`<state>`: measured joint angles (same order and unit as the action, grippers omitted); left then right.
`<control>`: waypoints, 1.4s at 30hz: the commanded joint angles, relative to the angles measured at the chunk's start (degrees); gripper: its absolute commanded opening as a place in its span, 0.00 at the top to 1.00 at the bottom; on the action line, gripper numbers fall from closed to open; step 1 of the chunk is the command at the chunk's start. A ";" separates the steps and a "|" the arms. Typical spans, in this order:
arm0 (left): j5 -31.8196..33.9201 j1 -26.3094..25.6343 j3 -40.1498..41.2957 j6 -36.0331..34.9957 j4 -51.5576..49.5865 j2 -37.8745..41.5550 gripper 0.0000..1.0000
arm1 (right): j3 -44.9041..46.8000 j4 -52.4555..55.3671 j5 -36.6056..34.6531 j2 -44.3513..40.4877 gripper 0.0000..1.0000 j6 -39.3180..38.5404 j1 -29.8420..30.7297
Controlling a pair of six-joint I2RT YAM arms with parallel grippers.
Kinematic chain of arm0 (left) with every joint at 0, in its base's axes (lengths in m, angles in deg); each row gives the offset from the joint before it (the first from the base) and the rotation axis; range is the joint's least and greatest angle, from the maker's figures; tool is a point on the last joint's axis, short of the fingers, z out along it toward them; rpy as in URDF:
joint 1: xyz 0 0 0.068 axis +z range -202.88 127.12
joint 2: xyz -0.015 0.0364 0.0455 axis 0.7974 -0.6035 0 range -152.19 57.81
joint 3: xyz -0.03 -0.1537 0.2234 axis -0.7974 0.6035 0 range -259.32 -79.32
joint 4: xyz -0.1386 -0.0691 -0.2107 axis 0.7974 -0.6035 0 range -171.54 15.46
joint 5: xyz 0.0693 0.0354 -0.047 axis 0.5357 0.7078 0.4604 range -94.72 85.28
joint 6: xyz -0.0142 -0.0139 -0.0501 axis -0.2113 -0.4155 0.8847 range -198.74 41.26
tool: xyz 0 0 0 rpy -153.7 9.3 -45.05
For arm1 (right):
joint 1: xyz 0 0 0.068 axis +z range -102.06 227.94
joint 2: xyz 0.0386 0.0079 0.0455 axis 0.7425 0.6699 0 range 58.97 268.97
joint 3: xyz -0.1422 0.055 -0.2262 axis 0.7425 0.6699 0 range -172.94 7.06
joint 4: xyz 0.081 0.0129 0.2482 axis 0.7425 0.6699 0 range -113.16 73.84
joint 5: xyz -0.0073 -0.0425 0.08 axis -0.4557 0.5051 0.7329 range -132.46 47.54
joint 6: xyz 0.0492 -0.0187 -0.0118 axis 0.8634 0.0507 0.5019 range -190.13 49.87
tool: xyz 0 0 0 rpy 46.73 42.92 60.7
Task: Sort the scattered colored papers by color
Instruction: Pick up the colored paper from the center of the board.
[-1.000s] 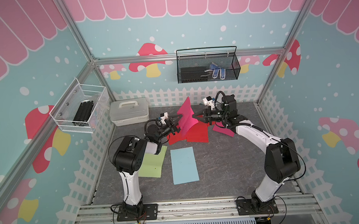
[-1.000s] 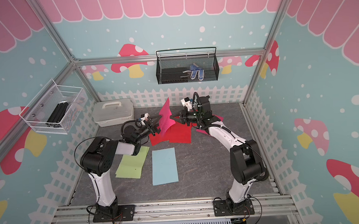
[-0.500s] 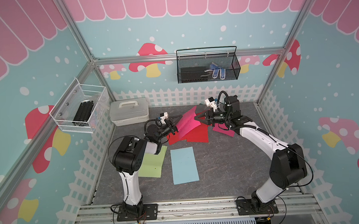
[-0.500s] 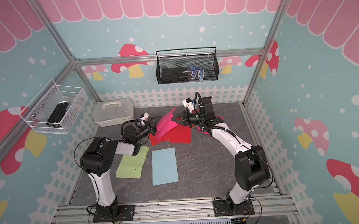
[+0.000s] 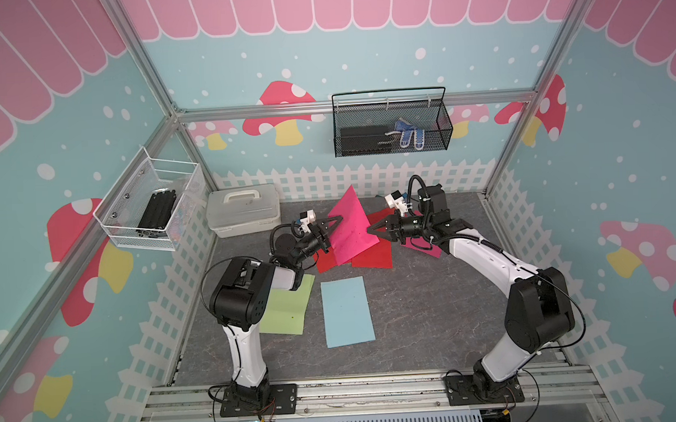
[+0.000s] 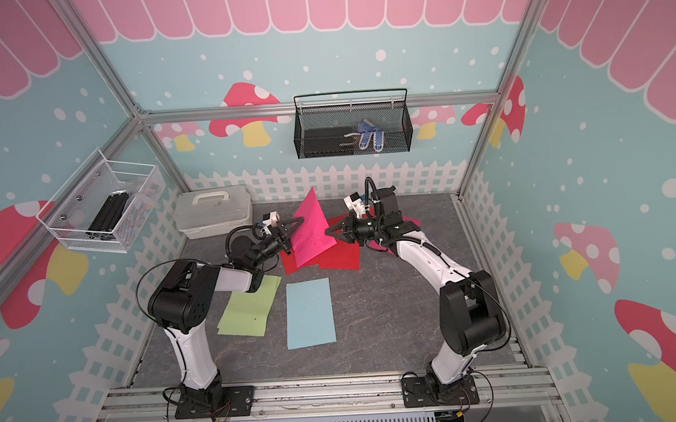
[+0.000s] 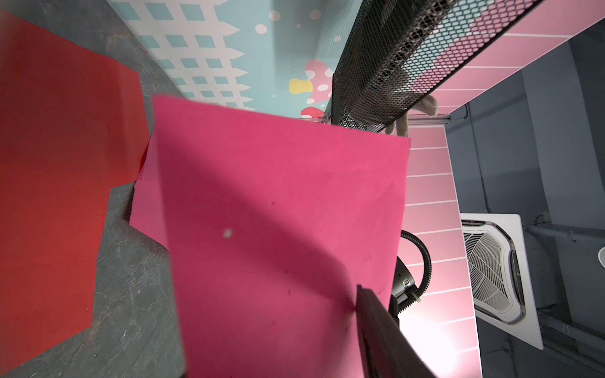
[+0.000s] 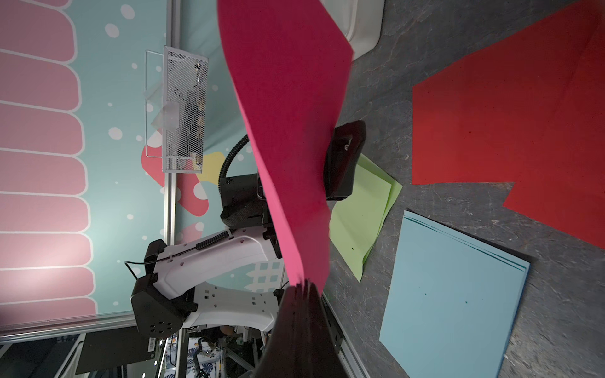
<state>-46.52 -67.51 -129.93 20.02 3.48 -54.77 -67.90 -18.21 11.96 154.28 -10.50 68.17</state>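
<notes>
A magenta-pink paper (image 5: 351,231) (image 6: 310,232) stands tilted in the air over the red papers (image 5: 371,253) at the back of the mat. My right gripper (image 5: 368,231) (image 8: 302,284) is shut on its right corner. Around its left edge my left gripper (image 5: 333,235) (image 6: 296,236) is open, jaws apart on either side. One finger (image 7: 376,327) presses the sheet (image 7: 278,212); the other is hidden behind it. Another pink paper (image 5: 424,247) lies under the right arm. The light blue papers (image 5: 346,311) and light green papers (image 5: 287,308) lie flat nearer the front.
A white lidded box (image 5: 244,214) stands at the back left of the mat. A white wire basket (image 5: 152,216) hangs on the left wall and a black mesh basket (image 5: 391,127) on the back wall. White picket fencing rims the mat.
The raised pink paper has swung and tipped between the two grippers. The left jaws have narrowed around its left edge. The right gripper has stayed shut on it.
</notes>
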 commanded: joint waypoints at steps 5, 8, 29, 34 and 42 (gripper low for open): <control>-1.54 0.66 0.86 0.12 3.02 2.10 0.53 | 0.95 0.50 -2.56 -0.09 1.00 -0.60 -1.70; -1.75 0.71 0.84 0.12 2.93 1.94 0.54 | 0.69 0.57 -2.13 -0.01 1.00 -0.68 -2.55; -3.37 0.40 0.34 0.03 2.84 2.10 0.71 | -0.71 2.33 1.02 2.25 1.00 -3.42 -3.70; -4.06 0.32 0.52 -0.24 2.33 2.34 0.83 | -1.15 3.54 1.64 2.86 1.00 -4.42 -3.75; -4.42 0.22 1.13 -0.84 1.32 2.90 0.93 | -2.56 5.94 1.57 3.66 1.00 -6.26 -3.97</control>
<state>-49.41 -67.16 -129.45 18.99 3.32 -54.00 -68.73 -13.82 12.72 157.05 -15.13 64.48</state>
